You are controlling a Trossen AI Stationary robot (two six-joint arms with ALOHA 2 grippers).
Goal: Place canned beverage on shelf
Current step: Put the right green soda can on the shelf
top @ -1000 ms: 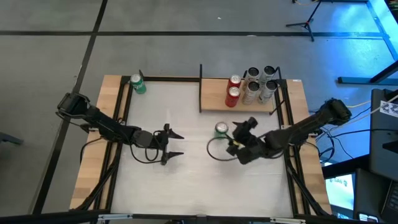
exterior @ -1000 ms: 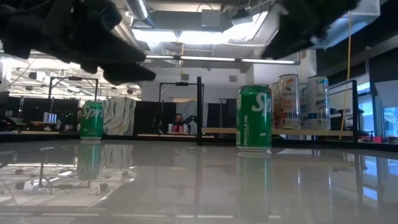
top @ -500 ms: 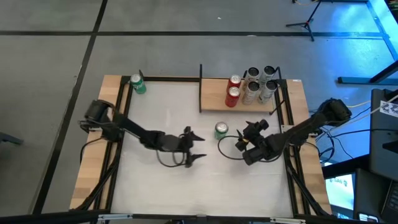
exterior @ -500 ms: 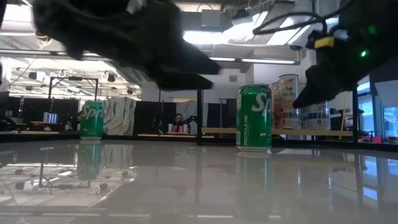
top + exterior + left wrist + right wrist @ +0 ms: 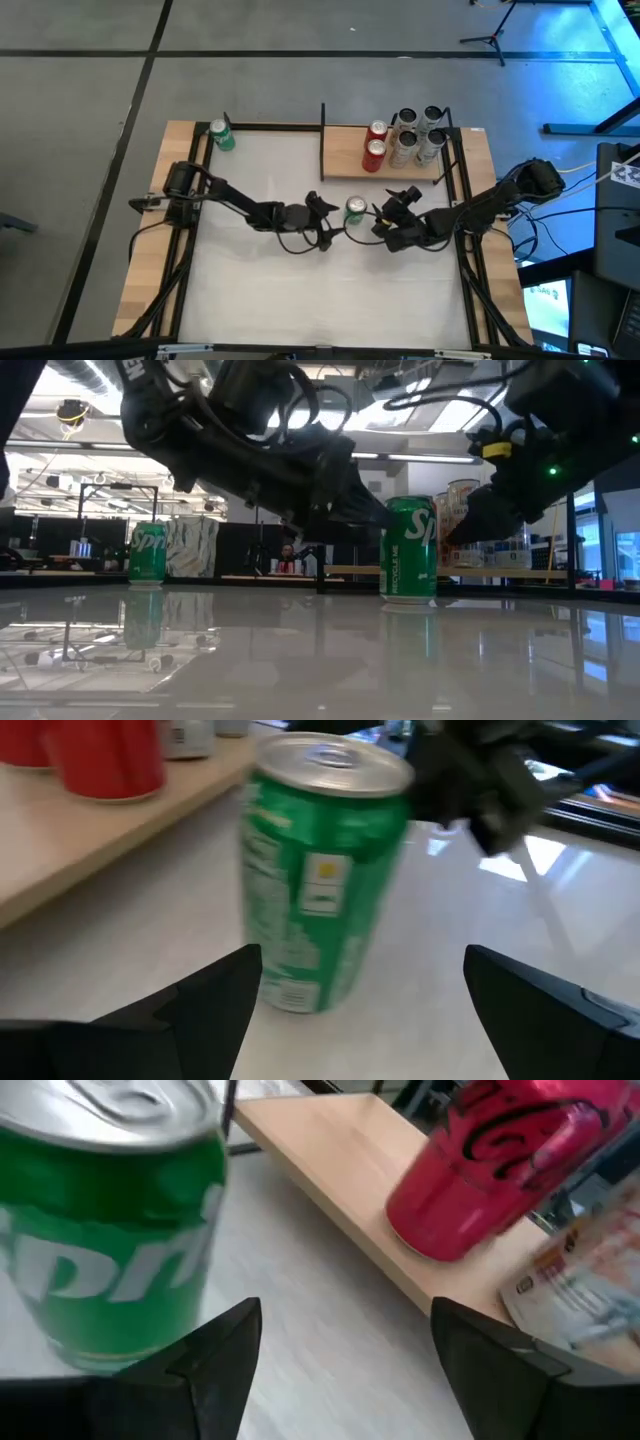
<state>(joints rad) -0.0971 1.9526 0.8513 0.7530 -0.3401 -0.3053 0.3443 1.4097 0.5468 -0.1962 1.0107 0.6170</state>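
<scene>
A green aluminium soda can [image 5: 355,208] stands upright on the white tabletop [image 5: 300,290], just in front of the pale wooden shelf board [image 5: 345,163], towards the tabletop's far right part. It is not on the shelf and nothing grips it.

The left gripper [image 5: 325,220] lies just beside the can on its left, reaching in from the tabletop's left edge; its two dark fingers [image 5: 200,1005] are spread wide, with the can seen between them in the left wrist view but not touched. The right gripper [image 5: 385,212] sits close on the can's other side, coming from the right edge, its fingers [image 5: 215,1345] also parted wide, the can showing to the left of them in the right wrist view, untouched.

On the shelf, framed by thin black metal uprights [image 5: 322,140], stand two red cans [image 5: 375,145] near its middle and a cluster of four pale dark-topped cans [image 5: 418,133] at its right end. A second green can [image 5: 221,135] stands upright at the tabletop's far left corner.
</scene>
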